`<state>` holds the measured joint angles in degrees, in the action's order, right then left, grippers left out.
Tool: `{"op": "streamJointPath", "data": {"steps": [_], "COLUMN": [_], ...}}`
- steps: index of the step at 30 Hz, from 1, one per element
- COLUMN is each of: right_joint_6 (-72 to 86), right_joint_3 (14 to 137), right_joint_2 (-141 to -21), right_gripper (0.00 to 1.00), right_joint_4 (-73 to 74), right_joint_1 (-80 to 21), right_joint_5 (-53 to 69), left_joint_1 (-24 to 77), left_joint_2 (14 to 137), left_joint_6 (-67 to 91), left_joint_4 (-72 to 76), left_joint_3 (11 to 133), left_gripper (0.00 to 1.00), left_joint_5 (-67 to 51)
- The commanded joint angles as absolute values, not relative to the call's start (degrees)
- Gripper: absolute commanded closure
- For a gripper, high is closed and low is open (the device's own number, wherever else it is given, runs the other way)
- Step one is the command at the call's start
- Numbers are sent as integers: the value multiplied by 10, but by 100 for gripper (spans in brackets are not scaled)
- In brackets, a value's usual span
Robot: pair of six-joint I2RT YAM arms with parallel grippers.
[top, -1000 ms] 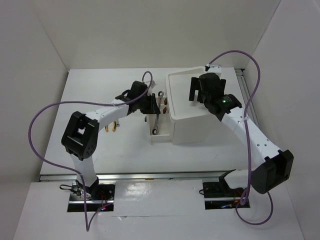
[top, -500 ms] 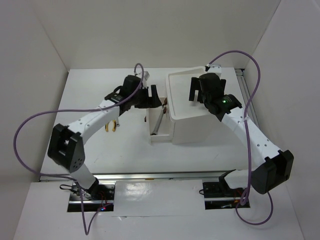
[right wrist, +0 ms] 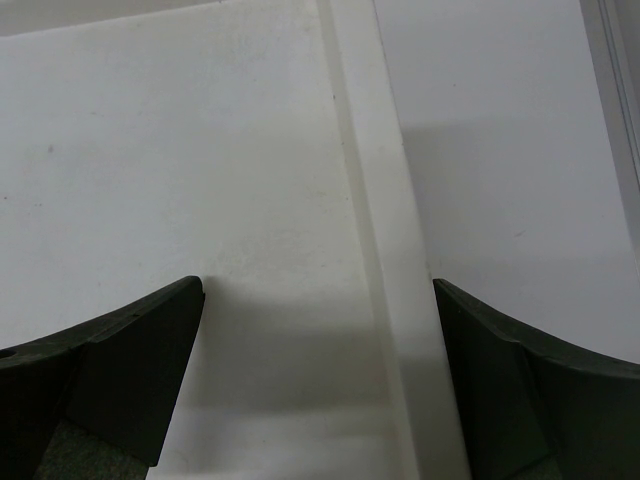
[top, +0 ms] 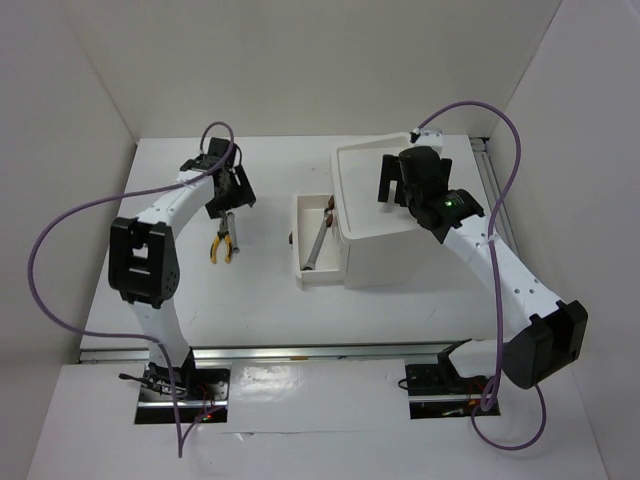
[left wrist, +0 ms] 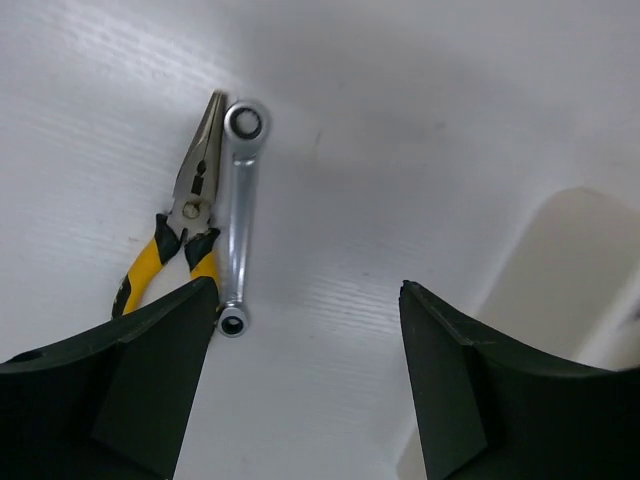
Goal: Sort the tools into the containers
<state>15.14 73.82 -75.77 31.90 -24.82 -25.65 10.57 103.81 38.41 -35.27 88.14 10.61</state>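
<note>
White table (top: 180,300) boxed in by plain white walls fills every view I have. Starting at my left gripper (left wrist: 308,290), its two dark fingers are spread wide with nothing between them, and it hovers above bare tabletop on the left side of the workspace. In the wrist view, two tools lie side by side and almost parallel by the tip of the left-hand finger (left wrist: 120,400). One is a silver wrench (left wrist: 238,220) with a ring at each end, its near ring just beside that fingertip. The other is a pair of yellow-and-black-handled pliers (left wrist: 185,215) with the nose shut, the handles partly hidden behind the finger. The tip of the pliers' nose lies right against the wrench's far ring; I cannot tell whether they touch. Further right in the overhead view, well apart from these tools, stands the white box unit (top: 390,262). One drawer (top: 297,250) is pulled out toward the left, and a second wrench (top: 316,240) lies slantwise inside it. Over the unit's shallow top tray (right wrist: 385,200) hangs my right gripper (right wrist: 318,290), fingers likewise parted and holding nothing, with the tray's raised rim running between them. A purple cable (top: 60,250) loops off each arm
</note>
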Motion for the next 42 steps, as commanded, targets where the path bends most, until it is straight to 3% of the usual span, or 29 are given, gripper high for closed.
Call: {"op": "streamJointPath", "data": {"steps": [1,19,35,39,40,41,42], "right_joint_6": [141,141,141,141,141,141,141], "right_joint_3": [708,703,703,703,703,703,703], "right_joint_2": [-774,-769,-764,-758,-758,-758,-758], "right_gripper": [0,0,0,0,0,0,0], "right_joint_4": [401,401,401,401,401,401,401], "right_joint_1": [-257,-257,-257,-257,-257,-257,-257], "right_joint_5": [-214,-214,-214,-214,-214,-214,-219], "left_joint_1": [90,70,76,76,76,76,76], "left_joint_2": [1075,1166,1207,1222,1230,1236,1236], "left_joint_6": [387,392,392,392,392,392,392], "left_joint_4": [-411,-369,-396,-409,-417,-417,-417], "left_joint_3": [894,877,882,882,882,882,882], "left_gripper": [15,24,24,38,45,63,70], "left_joint_5": [81,21,93,93,93,93,93]}}
